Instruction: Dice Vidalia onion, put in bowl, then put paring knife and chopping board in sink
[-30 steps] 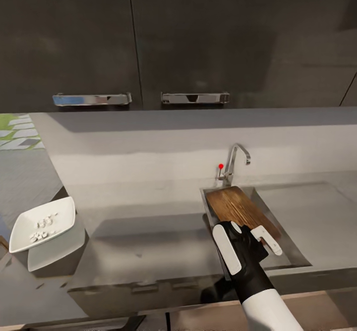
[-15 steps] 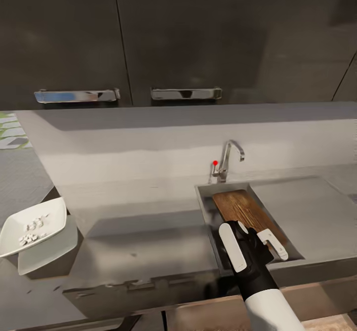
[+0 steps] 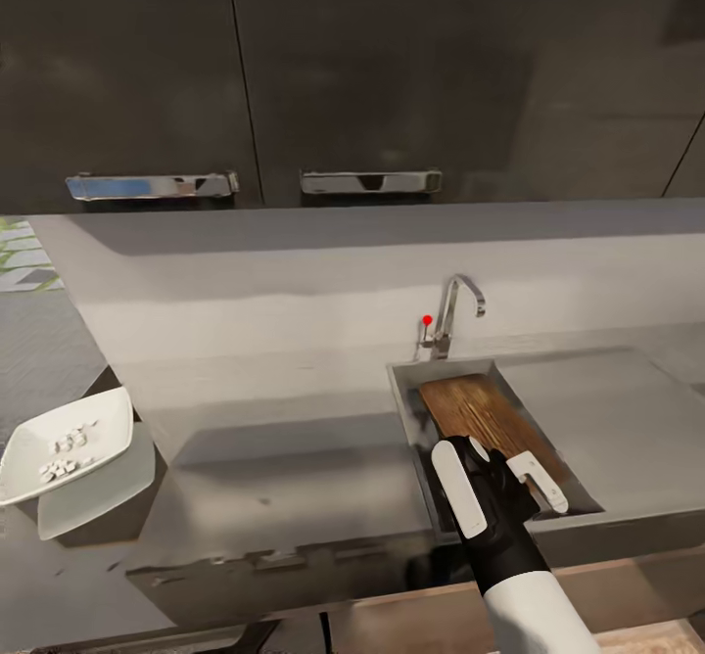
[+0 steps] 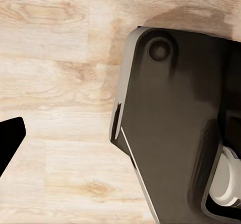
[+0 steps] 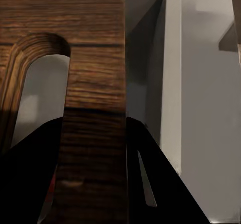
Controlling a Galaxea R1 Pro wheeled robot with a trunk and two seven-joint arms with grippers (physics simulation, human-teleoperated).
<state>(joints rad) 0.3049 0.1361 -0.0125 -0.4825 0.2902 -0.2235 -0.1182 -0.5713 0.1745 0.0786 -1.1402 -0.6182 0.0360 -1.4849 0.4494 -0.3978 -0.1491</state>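
One chopping board (image 3: pixel 485 417) lies tilted in the one sink (image 3: pixel 406 409), its far end toward the tap (image 3: pixel 458 307) with the red knob (image 3: pixel 427 320). The right gripper (image 3: pixel 509 483) is at the board's near end. In the right wrist view the board's (image 5: pixel 85 48) strip beside the slot handle hole (image 5: pixel 37 91) passes between the two dark fingers (image 5: pixel 160 179), jaws narrowed around it.

One white bowl (image 3: pixel 69 443) sits at the left on the countertop (image 3: pixel 294 458), well apart from the sink, holding a small heap of pale diced onion (image 3: pixel 64 450); pieces too small to count.

Two chrome handles (image 3: pixel 370 182) on the dark upper cabinets (image 3: pixel 441 67).

Left wrist view: wooden floor (image 4: pixel 55 83) and a dark part of the robot's base (image 4: pixel 175 123). One dark fingertip (image 4: pixel 9 138) is visible; I cannot tell the jaw state.
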